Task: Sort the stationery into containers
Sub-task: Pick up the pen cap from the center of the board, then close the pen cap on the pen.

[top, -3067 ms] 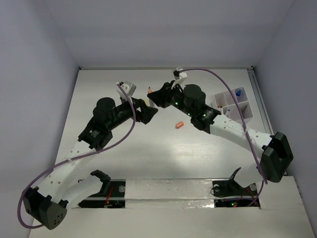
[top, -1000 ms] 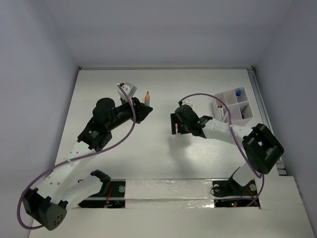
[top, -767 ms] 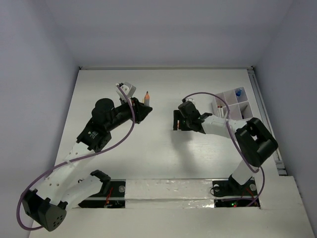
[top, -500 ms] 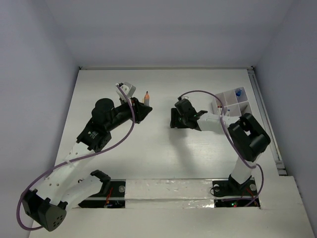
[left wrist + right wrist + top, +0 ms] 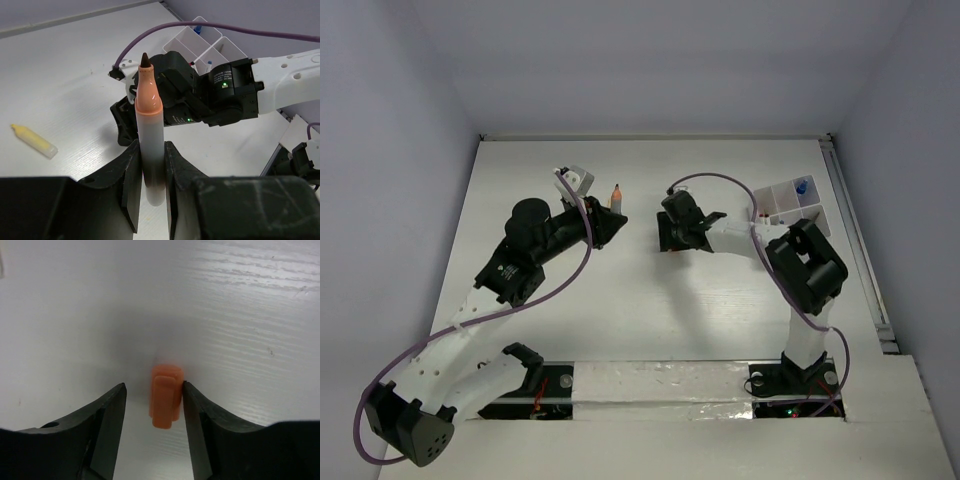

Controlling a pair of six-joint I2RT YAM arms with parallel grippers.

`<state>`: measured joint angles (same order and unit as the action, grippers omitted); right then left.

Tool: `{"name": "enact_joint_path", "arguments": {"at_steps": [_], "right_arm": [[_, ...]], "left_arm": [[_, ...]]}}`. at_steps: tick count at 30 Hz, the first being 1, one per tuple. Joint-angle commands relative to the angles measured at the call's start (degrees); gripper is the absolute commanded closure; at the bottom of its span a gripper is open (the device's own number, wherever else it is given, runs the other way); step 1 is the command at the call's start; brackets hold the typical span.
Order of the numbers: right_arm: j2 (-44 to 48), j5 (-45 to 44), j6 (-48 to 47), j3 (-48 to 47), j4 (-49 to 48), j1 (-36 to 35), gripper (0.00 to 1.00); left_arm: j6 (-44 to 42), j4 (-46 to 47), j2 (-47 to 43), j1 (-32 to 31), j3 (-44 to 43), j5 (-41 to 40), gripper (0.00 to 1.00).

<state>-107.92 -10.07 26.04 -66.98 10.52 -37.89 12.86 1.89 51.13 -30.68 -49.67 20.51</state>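
I judge step: cap pickup | left pincer (image 5: 150, 150) grips orange-tipped white marker (image 5: 148, 100) upright | right pincer (image 5: 152, 386) open astride small orange plastic cap (image 5: 166, 402) | next: squeeze, lift.

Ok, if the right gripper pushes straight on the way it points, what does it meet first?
Probably the table: the right gripper points down at it with the orange cap lying between its open fingers, so the cap would pass into the gap. Depth is unclear; the cap may touch first.
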Motion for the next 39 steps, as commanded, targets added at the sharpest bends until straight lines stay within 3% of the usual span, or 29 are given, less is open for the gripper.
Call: {"name": "enact_joint_path", "arguments": {"at_steps": [1, 6, 12, 13, 14, 18, 22, 29, 33, 39], "right_arm": [[-3.3, -3.1, -3.8, -3.3, 4.1, -0.1, 0.47], [-4.6, -4.8, -4.6, -4.7, 6.3, -0.1, 0.56], [-6.7, -6.6, -6.5, -6.5, 9.5, -0.1, 0.82], [-6.6, -7.1, -6.9, -6.6, 9.8, -0.1, 0.95], [-6.3, -7.4, -7.0, -6.6, 9.7, -0.1, 1.00], [1.1, -6.8, -6.6, -5.6, 4.7, -0.1, 1.00], [16.7, -0.7, -5.2, -3.6, -9.2, -0.1, 1.00], [31.7, 7.9, 3.5, -1.3, -26.9, -1.1, 1.00], [32.9, 9.6, 5.5, -1.5, -34.8, -5.1, 1.00], [30.1, 14.2, 8.4, -3.6, -38.2, -6.9, 1.00]], "left_arm": [[0.2, 2.0, -1.0, 0.1, -2.4, -0.5, 1.00], [0.1, 1.9, -0.9, 0.1, -2.5, -0.5, 1.00], [0.1, 1.9, -1.2, 0.1, -2.5, -0.6, 1.00], [0.1, 1.9, -1.2, 0.1, -2.5, -0.5, 1.00], [0.1, 1.9, -1.2, 0.1, -2.5, -0.6, 1.00], [0.1, 2.0, -0.7, 0.1, -2.5, -0.3, 1.00], [0.2, 2.1, 0.5, 0.1, -2.4, 0.2, 1.00], [-0.6, 0.9, 2.5, 0.1, -3.0, -0.6, 1.00], [-2.0, 0.4, 1.8, 0.1, -3.2, -3.1, 1.00], [-2.7, -0.1, 2.0, 0.1, -3.3, -3.2, 1.00]]}}
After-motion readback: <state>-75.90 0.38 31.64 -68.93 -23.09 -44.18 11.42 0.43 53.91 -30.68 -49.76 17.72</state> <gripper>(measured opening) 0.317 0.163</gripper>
